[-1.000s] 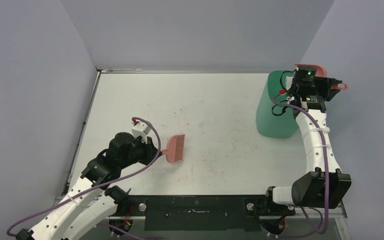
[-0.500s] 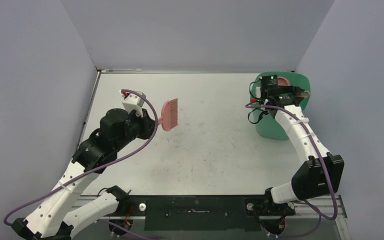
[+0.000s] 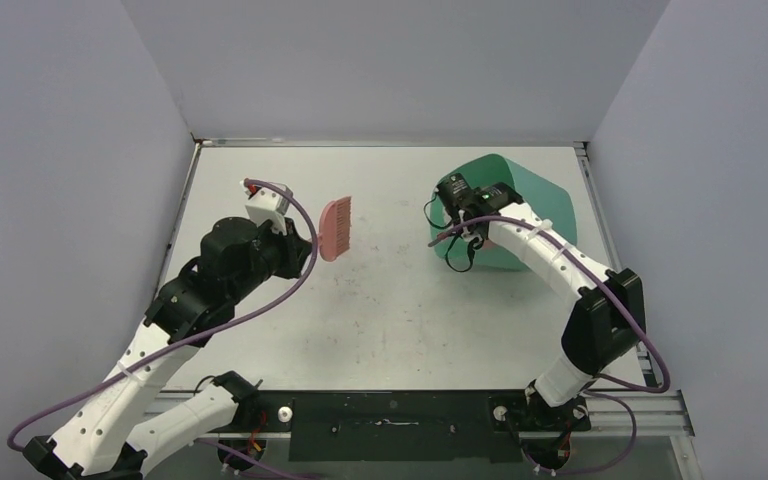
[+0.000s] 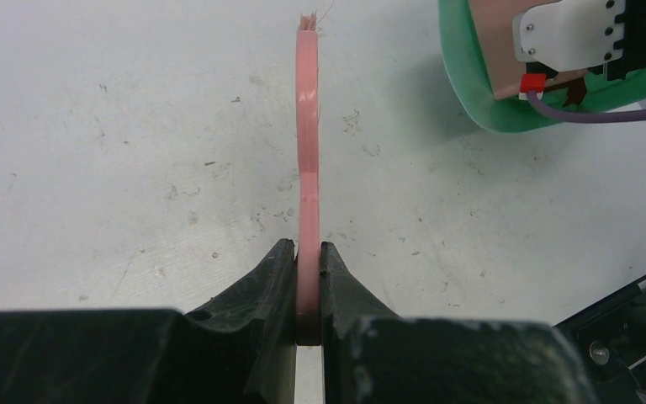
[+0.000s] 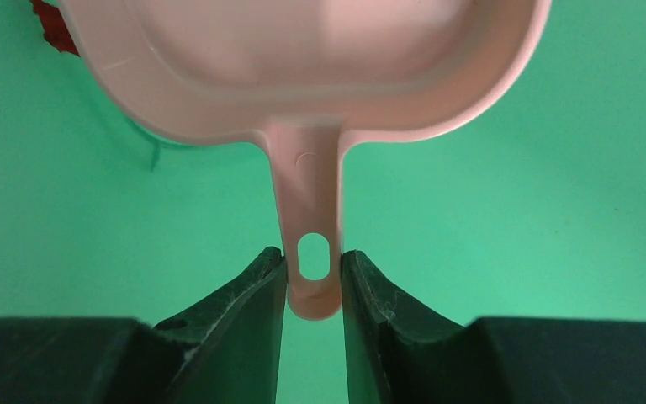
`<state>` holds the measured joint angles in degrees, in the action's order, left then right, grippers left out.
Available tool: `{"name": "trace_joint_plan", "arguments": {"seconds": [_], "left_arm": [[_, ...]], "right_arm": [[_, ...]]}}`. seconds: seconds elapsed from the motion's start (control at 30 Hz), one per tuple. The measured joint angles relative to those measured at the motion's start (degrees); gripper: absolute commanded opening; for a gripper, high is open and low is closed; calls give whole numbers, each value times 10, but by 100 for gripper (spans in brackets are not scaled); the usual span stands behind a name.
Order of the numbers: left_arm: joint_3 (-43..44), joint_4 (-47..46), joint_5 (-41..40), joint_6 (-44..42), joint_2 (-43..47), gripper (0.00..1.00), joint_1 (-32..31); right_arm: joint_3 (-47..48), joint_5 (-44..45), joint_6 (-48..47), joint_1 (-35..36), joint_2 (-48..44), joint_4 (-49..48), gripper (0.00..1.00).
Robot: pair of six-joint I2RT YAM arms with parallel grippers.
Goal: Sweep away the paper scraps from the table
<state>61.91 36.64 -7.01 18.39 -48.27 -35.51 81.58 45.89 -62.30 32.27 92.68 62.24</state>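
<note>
My left gripper (image 4: 307, 268) is shut on the handle of the pink brush (image 4: 306, 126), seen edge-on. It holds the brush (image 3: 335, 228) above the white table (image 3: 390, 310) at the left. My right gripper (image 5: 313, 271) is shut on the handle of the pink dustpan (image 5: 303, 67), which sits inside the green bin (image 5: 513, 219). One red paper scrap (image 5: 50, 29) shows beside the dustpan's rim in the bin. No other scraps are visible. In the top view the right wrist (image 3: 463, 192) covers the dustpan.
The green bin (image 3: 520, 215) stands right of the table's centre and looks tipped toward the left. It also shows in the left wrist view (image 4: 471, 93) with the dustpan (image 4: 496, 42) in it. The table (image 4: 135, 126) carries only faint dark specks.
My right arm has swung left with the dustpan, and the green bin has shifted and tipped left with it. My left arm first lifted the brush away from me, then held it nearly still.
</note>
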Motion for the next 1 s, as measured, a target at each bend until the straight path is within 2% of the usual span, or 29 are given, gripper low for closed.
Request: {"name": "trace_joint_plan", "arguments": {"seconds": [0.3, 0.6, 0.87, 1.0], "left_arm": [[0, 0, 3, -4, -5, 0, 0], [-1, -16, 49, 31, -55, 0, 0], [-1, -26, 79, 49, -88, 0, -10], [-1, -27, 84, 54, -98, 0, -19]], "right_arm": [[14, -25, 21, -93, -7, 2, 5], [37, -120, 13, -236, -43, -21, 5], [-85, -191, -45, -386, -150, -120, 5], [-115, -199, -57, -405, -166, -156, 5]]}}
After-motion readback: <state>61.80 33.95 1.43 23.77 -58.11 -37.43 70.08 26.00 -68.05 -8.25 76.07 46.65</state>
